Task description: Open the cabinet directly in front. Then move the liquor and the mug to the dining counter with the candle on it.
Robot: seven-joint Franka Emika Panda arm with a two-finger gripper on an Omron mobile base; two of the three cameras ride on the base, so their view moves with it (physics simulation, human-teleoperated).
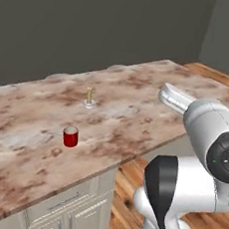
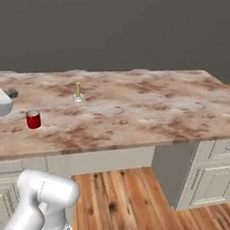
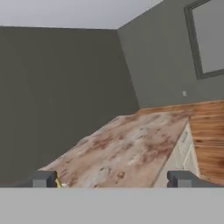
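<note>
The dining counter (image 1: pixel 137 104) (image 2: pixel 152 110) (image 3: pixel 127 148) is a long marbled reddish-brown and cream top. On it the candle (image 1: pixel 89 97) (image 2: pixel 78 91) stands upright in its small round holder. The red mug (image 1: pixel 70 136) (image 2: pixel 33 119) stands upright a little nearer the counter's front edge, apart from the candle. My gripper (image 3: pixel 113 179) is open and holds nothing; it hangs above the counter and looks along its length. A yellow sliver of the candle (image 3: pixel 58 183) shows beside the left fingertip (image 3: pixel 43 178). The cabinet and the liquor are out of view.
Cream drawer and door fronts (image 1: pixel 71 209) (image 2: pixel 213 171) sit under the counter, with a recessed gap (image 2: pixel 171 172) between them. Wooden floor (image 2: pixel 123 202) lies in front. Dark grey walls stand behind the counter, and a framed panel (image 3: pixel 210 39) hangs on the far wall.
</note>
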